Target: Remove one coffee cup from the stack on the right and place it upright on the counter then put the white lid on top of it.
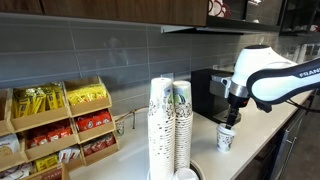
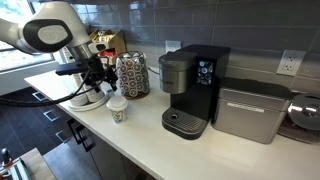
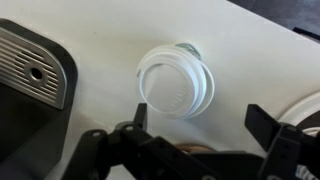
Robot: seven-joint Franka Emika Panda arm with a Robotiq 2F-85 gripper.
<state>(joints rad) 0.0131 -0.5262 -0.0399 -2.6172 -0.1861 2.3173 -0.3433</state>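
Hand hovers spread wide, empty; white lid sits at 11 o'clock from it, seemingly capping 1 coffee cup, axis vertical, on the bench.

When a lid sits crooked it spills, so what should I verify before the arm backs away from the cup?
1. Coffee cup upright on the counter: ok.
2. White lid on top of the cup: ok.
3. Lid pressed down evenly all round: cannot tell.
4. Gripper open: ok.
5. Fingers clear of the lid's rim: ok.
6. Stack standing upright: ok.
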